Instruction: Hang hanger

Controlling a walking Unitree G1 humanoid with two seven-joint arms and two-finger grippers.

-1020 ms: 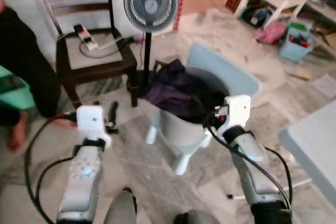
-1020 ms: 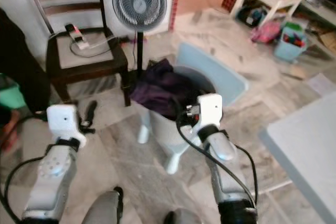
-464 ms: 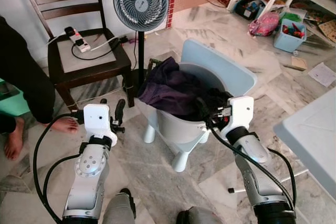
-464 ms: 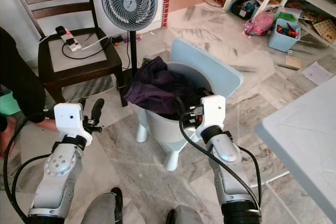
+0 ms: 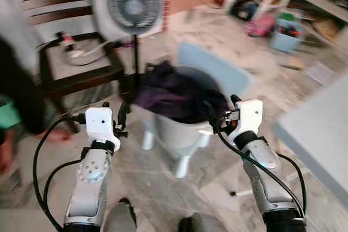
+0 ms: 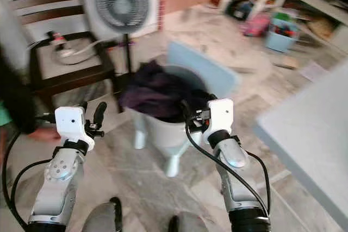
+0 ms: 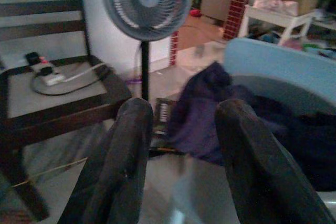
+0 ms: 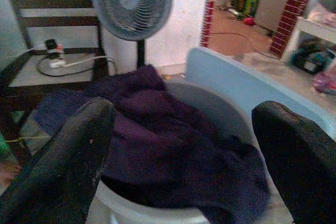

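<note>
A white basket point(image 5: 175, 132) heaped with dark purple clothes point(image 5: 173, 94) stands on a light blue chair just ahead, against its back point(image 5: 215, 69). My right gripper point(image 5: 220, 111) hovers at the basket's near right rim, open wide, with the clothes point(image 8: 157, 135) seen between its fingers point(image 8: 68, 166). Left of the basket, my left gripper point(image 5: 115, 113) is held at the same height above the floor, open and empty. Its two fingers point(image 7: 123, 166) point toward the basket and the fan. The head views are blurred.
A standing fan point(image 5: 128, 2) rises behind the basket. A dark wooden chair point(image 5: 81, 77) with a power strip point(image 5: 68, 42) is at the back left. A person in black point(image 5: 22, 99) is at the left edge. A pale table point(image 5: 321, 134) fills the right; toys and boxes point(image 5: 285, 31) lie beyond.
The camera has shifted and the picture has blurred. Both arms have moved a little, with both grippers still open near the basket.
</note>
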